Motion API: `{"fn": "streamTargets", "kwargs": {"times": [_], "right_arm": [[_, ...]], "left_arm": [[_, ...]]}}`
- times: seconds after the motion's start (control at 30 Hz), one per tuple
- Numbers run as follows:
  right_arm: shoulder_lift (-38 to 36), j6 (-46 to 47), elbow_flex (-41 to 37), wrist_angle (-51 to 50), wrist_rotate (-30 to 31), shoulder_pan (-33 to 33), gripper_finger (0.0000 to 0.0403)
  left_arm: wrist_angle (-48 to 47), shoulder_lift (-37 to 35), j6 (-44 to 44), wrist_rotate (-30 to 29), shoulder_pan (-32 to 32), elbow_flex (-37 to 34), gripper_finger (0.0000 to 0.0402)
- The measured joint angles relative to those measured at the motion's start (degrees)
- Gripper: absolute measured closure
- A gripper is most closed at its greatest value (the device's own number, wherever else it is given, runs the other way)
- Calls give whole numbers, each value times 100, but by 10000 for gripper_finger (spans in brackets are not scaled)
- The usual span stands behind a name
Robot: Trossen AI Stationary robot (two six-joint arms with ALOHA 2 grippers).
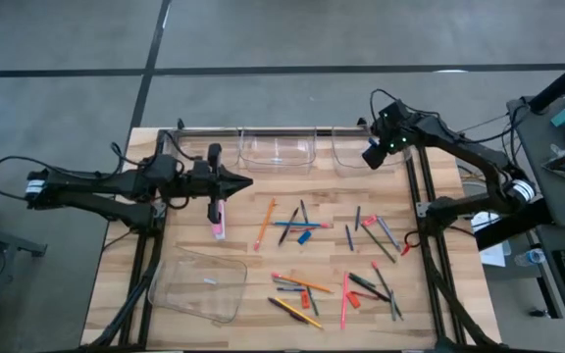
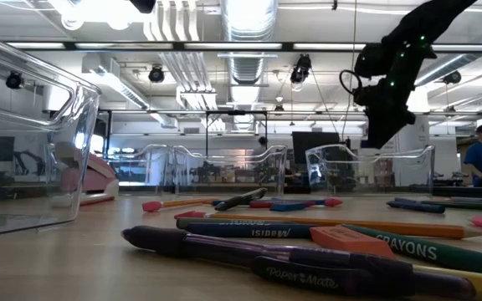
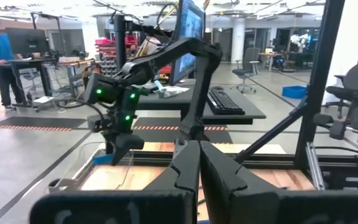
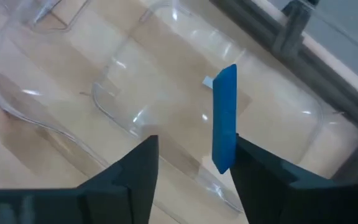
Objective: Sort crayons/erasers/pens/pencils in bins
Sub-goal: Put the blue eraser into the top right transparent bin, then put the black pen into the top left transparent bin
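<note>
My right gripper (image 1: pixel 373 155) (image 4: pixel 194 171) hangs open over the far right bin (image 1: pixel 353 147) (image 4: pixel 166 68). A blue eraser (image 4: pixel 224 118) stands on end between its fingers, over the bin's floor. My left gripper (image 1: pixel 246 181) (image 3: pixel 199 149) is shut on nothing and points level toward the table's right, above a pink stapler (image 1: pixel 218 218) that lies on the table. Pencils (image 1: pixel 266 224), pens (image 1: pixel 288 226) and crayons (image 1: pixel 302 236) lie scattered on the table's middle and near right. Two more bins stand at the far edge, and one (image 1: pixel 196 284) lies near left. My right gripper's fingers stand apart and slant down from above. The blue eraser's lower end (image 4: pixel 222 163) sits close to the inner side of one finger (image 4: pixel 253 168). I cannot tell whether the finger touches it.
A metal rail (image 1: pixel 263 127) runs along the far edge behind the bins. Black frame posts (image 1: pixel 422 211) stand on the table's right and left sides. A purple pen (image 2: pixel 258 255) and a green crayon (image 2: pixel 417 247) lie close to the low camera.
</note>
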Motion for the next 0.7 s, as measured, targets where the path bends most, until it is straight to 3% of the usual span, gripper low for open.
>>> {"fn": "streamTargets", "kwargs": {"times": [0.27,0.47,0.57,0.7], "right_arm": [[41,-393,-88,5,118,95,228],[276,-113,-264,-263,1179,447,232],[148,96,-299,-293,993,618,230],[-388,281,-299,-90,229,879,234]], "left_arm": [[291,93,0,-3,0,11,402],[451,75,-4,-6,-2,13,401],[439,41,-130,-8,-2,13,402],[108,114,-304,-288,-4,66,401]]}}
